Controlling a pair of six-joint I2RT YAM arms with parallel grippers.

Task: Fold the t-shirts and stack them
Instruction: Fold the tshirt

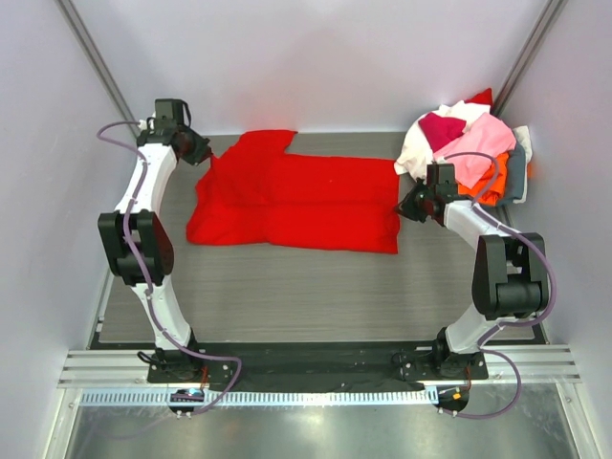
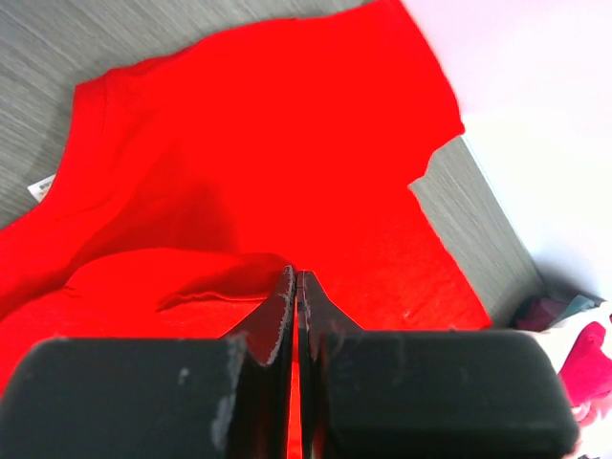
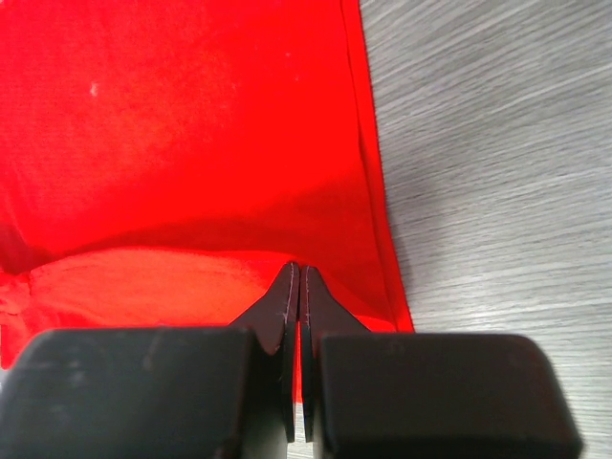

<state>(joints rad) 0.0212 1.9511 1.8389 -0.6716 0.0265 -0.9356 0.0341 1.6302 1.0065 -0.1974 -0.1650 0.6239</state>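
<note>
A bright red t-shirt (image 1: 296, 201) lies spread lengthwise across the far half of the table. My left gripper (image 1: 203, 153) is at its far left end, shut on a raised fold of the red t-shirt (image 2: 239, 172); cloth climbs to the tips of the left gripper (image 2: 295, 273). My right gripper (image 1: 405, 205) is at the shirt's right edge, shut on a lifted fold of the red t-shirt (image 3: 191, 124), which meets the tips of the right gripper (image 3: 296, 268). More t-shirts (image 1: 459, 143), white, pink, magenta and orange, are heaped at the far right.
The heap sits at the table's far right corner, just behind my right arm. White walls close the table at the back and both sides. The grey table top (image 1: 287, 287) shows in front of the shirt.
</note>
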